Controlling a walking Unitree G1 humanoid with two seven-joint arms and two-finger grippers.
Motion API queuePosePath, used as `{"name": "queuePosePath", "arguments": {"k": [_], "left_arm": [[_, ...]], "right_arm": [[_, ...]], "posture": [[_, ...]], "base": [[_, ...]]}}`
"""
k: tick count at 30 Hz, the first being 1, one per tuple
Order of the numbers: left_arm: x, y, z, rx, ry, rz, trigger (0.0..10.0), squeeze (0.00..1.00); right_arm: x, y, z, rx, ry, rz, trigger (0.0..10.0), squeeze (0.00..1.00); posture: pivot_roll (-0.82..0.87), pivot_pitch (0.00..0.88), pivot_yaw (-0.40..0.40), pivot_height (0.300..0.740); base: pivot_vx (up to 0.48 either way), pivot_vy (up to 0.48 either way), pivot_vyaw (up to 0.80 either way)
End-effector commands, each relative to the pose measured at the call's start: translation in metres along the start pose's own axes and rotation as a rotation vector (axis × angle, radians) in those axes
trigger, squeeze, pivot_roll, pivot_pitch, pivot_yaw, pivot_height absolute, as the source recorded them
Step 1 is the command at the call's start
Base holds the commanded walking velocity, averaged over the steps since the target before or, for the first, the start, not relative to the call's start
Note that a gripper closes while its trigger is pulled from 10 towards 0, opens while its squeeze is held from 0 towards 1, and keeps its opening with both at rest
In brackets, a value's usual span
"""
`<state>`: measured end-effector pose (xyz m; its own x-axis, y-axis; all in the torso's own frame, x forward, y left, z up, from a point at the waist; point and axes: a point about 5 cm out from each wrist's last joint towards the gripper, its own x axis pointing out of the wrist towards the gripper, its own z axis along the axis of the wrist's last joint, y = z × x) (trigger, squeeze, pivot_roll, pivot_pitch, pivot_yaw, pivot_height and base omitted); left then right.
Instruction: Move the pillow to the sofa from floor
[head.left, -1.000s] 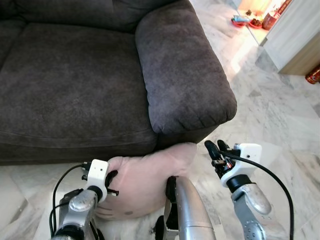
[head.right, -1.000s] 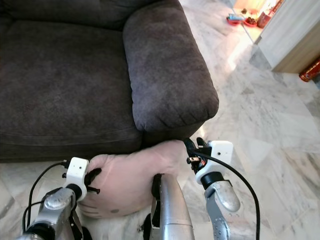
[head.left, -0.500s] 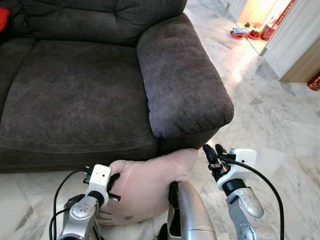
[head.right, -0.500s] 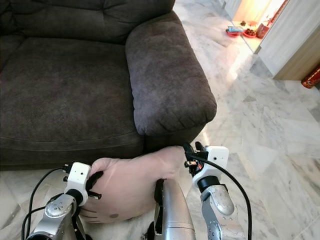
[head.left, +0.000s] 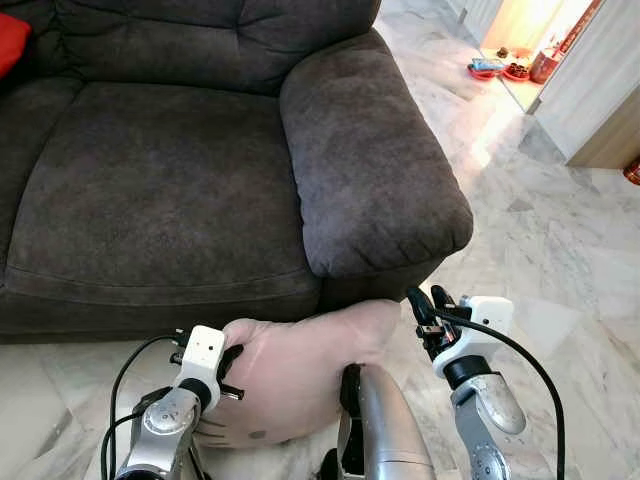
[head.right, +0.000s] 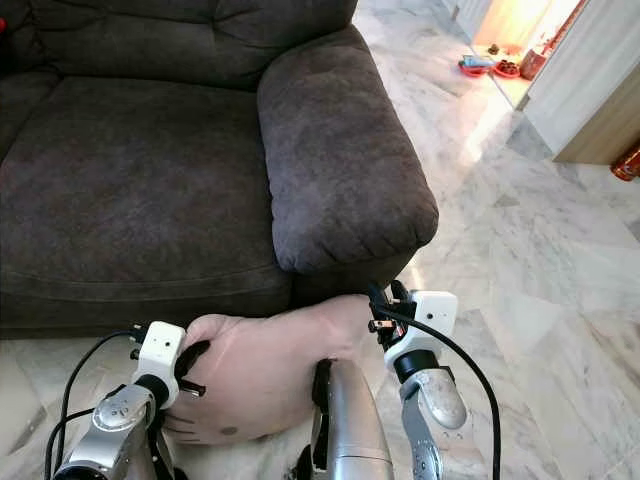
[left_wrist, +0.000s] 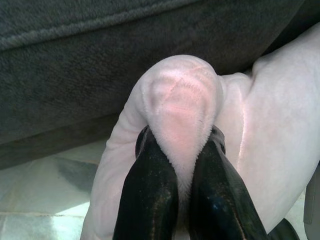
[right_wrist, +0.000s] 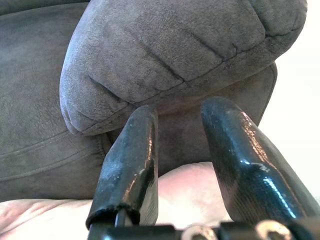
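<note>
Since the earlier frame the head camera has tilted up a little, so more of the sofa back and a red cushion (head.left: 12, 42) at the far left have come into view; the pillow and both arms sit much as they did.

The pink pillow (head.left: 300, 365) is low in front of the sofa (head.left: 160, 190), bunched just below the armrest (head.left: 370, 165) and over the marble floor (head.left: 560, 230). The left gripper (left_wrist: 182, 175) has its two fingers pinched narrowly on a puckered corner of the pillow, a fold of fabric bulging out between them. That corner grip looks meant to give a firm hold on soft, slack material. The right gripper (head.left: 428, 303) hovers near the pillow's opposite end with its fingers parted and nothing between them, seemingly ready to steady that side. With the pillow still beneath seat height, the lift onto the seat cushion is not yet done.
</note>
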<state>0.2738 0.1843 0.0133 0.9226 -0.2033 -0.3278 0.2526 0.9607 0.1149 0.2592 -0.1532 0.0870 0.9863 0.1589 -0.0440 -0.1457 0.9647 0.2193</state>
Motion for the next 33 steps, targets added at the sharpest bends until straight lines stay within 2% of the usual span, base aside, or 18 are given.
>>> {"name": "queuePosePath", "arguments": {"k": [1,23,27,33], "left_arm": [[-0.002,0.0122,0.0119,0.015,-0.06,0.049,10.0,0.0],[-0.0012,0.0125,0.016,0.024,-0.057,0.036,10.0,0.0],[-0.0012,0.0126,0.016,0.024,-0.056,0.036,10.0,0.0],[0.0009,0.0086,0.0185,0.035,-0.058,0.018,10.0,0.0]], "right_arm": [[-0.0019,-0.0056,-0.0024,-0.01,0.007,-0.026,10.0,0.0],[0.0039,-0.0012,-0.0067,0.003,-0.014,-0.046,10.0,0.0],[0.004,-0.0012,-0.0066,0.004,-0.015,-0.047,10.0,0.0],[0.007,-0.0007,-0.0073,0.004,-0.02,-0.042,10.0,0.0]], "posture": [[-0.01,0.083,-0.132,0.513],[0.01,0.065,-0.096,0.648],[0.01,0.065,-0.096,0.653],[0.01,0.052,-0.093,0.693]], "base": [[0.0,0.0,0.0],[0.0,0.0,0.0],[0.0,0.0,0.0],[0.0,0.0,0.0]]}}
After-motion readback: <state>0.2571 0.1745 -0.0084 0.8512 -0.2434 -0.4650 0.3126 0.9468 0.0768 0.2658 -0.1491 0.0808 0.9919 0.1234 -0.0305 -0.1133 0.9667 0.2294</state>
